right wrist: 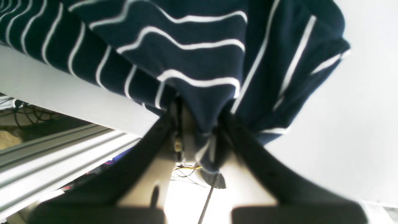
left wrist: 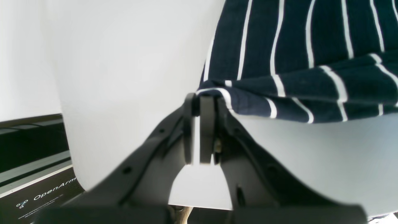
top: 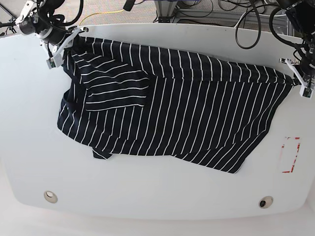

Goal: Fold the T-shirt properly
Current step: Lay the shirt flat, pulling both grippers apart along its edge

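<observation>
T-shirt: one | left fingers: closed on corner | right fingers: gripping bunched cloth

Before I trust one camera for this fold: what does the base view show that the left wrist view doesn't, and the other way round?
Only the base view shows the right claw gripping the shirt's other upper corner, the sleeve flap lying across the shirt, and two round holes in the table.

Only the left wrist view shows the OpenArm label.

Both show the left claw pinching a corner of the striped shirt, and the white table beneath.
</observation>
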